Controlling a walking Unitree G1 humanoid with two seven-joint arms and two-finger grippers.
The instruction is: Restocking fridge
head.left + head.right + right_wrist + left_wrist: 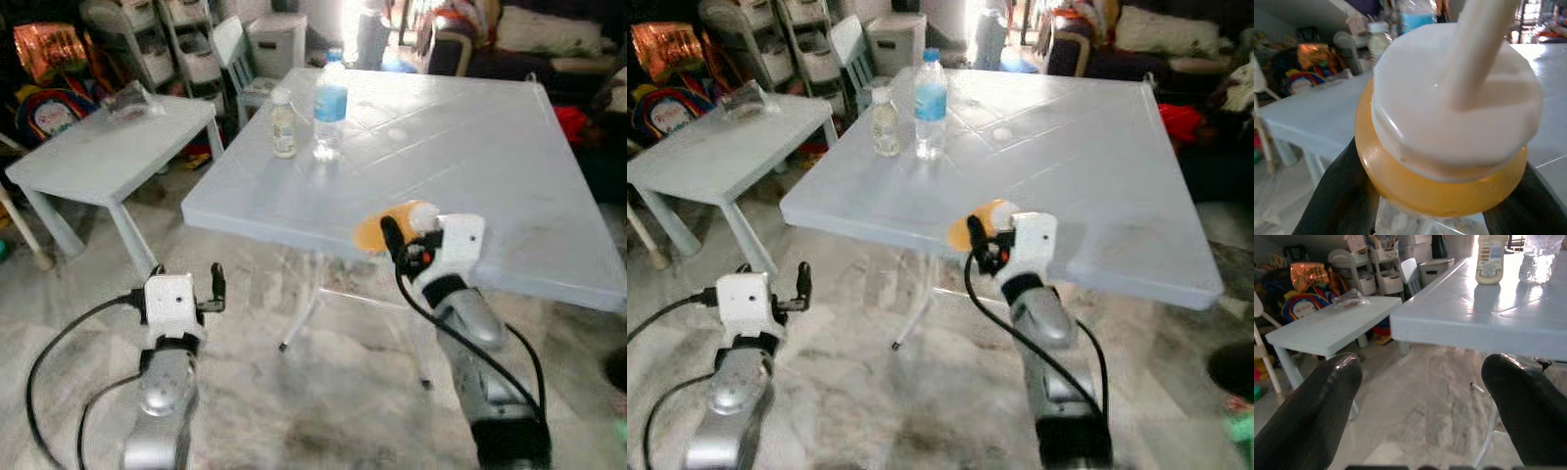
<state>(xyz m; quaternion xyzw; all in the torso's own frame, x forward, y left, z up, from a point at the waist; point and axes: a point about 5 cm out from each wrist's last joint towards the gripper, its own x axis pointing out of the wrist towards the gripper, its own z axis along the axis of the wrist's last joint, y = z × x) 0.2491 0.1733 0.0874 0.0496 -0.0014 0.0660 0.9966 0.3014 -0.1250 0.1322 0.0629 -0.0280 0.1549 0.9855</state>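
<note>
Right hand [402, 240] half-hiding orange jug [377, 232]

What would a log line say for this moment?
right gripper: shut on orange jar at table edge | left gripper: open, idle | two bottles on table

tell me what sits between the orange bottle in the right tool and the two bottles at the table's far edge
Nothing: in the left eye view, bare table top separates the orange bottle from the water bottle and small bottle.
</note>
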